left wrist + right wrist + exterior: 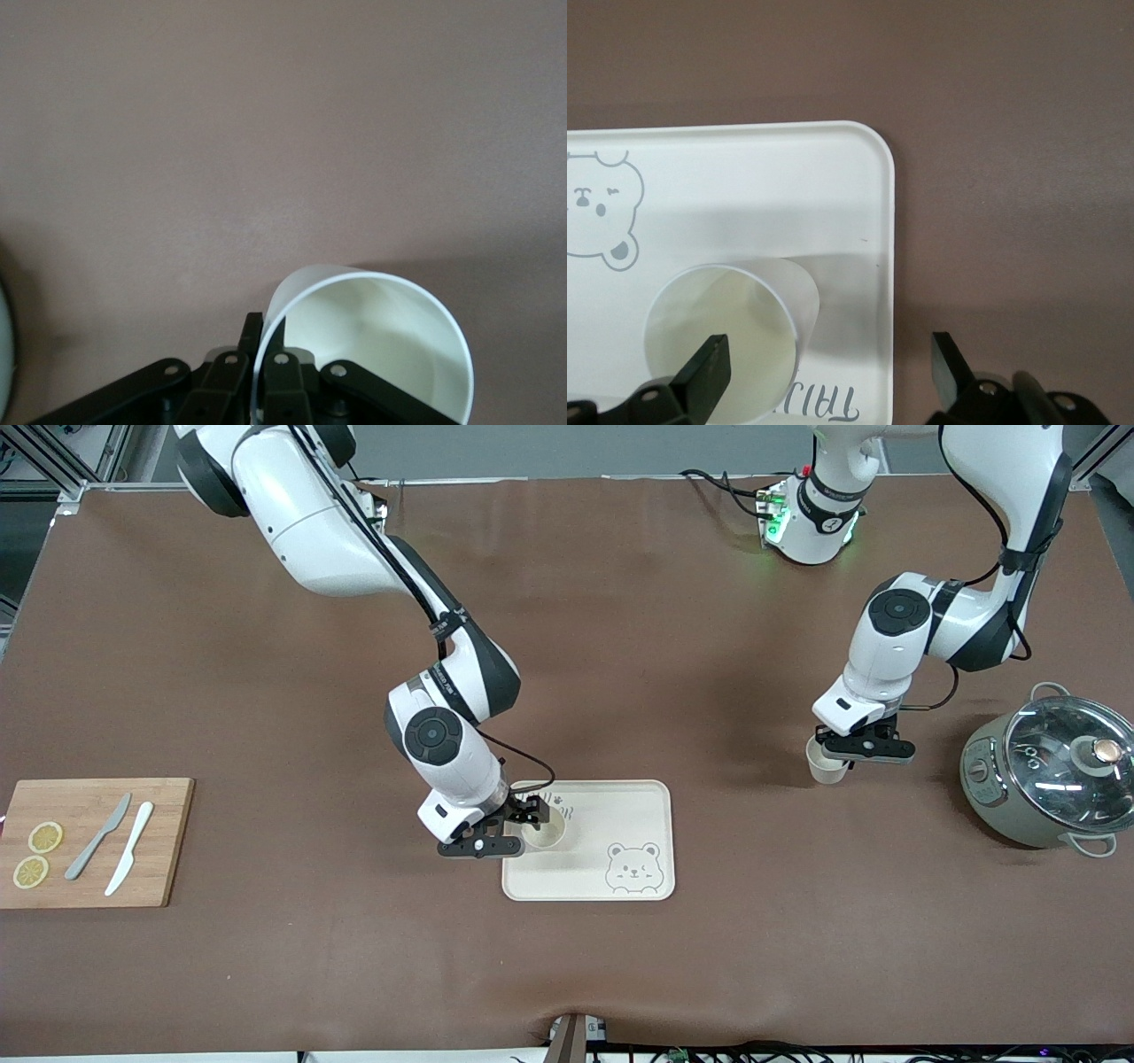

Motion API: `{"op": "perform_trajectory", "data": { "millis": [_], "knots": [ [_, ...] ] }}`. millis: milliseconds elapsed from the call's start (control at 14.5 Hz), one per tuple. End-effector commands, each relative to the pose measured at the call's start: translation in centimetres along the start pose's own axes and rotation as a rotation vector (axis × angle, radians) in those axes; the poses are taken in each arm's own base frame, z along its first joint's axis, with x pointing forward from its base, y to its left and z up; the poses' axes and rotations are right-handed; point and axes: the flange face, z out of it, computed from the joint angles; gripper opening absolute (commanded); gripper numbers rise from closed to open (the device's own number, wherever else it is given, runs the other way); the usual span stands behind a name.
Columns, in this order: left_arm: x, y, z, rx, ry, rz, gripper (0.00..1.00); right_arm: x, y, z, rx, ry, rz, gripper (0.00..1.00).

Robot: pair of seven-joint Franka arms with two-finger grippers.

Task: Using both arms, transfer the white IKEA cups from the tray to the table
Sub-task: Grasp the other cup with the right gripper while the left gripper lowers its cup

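One white cup (547,831) stands upright on the cream bear tray (620,815), at the tray's corner toward the right arm's end. My right gripper (529,825) hangs open just over it. In the right wrist view one finger (709,367) is over the cup's mouth (726,341) and the other is past the tray's rim (888,221), with the cup's wall between them. The second white cup (827,767) is toward the left arm's end. My left gripper (843,753) is shut on its rim, pinching the wall (264,341) of the cup (381,345) low over the brown table.
A wooden cutting board (159,868) with two lemon slices (37,854), a grey knife and a white knife lies at the right arm's end. A grey pot with a glass lid (1054,775) stands at the left arm's end, close to the left gripper.
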Motion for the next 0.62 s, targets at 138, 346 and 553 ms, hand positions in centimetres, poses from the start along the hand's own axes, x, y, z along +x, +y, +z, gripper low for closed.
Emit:
{"op": "perform_trajectory", "data": {
  "millis": [138,346,553],
  "knots": [
    [-0.9,-0.4,3.5,-0.075,0.043,-0.008,0.0,-0.8,-1.7,1.6,-0.023,0.012,-0.022,1.0],
    [-0.9,-0.3,3.6,-0.075,0.042,-0.009,0.0,-1.3,-2.1,2.6,-0.019,0.015,-0.017,1.0],
    [-0.9,-0.3,3.5,-0.075,0.043,-0.011,0.0,-1.6,-2.4,3.2,-0.021,0.014,-0.023,1.0]
  ]
}}
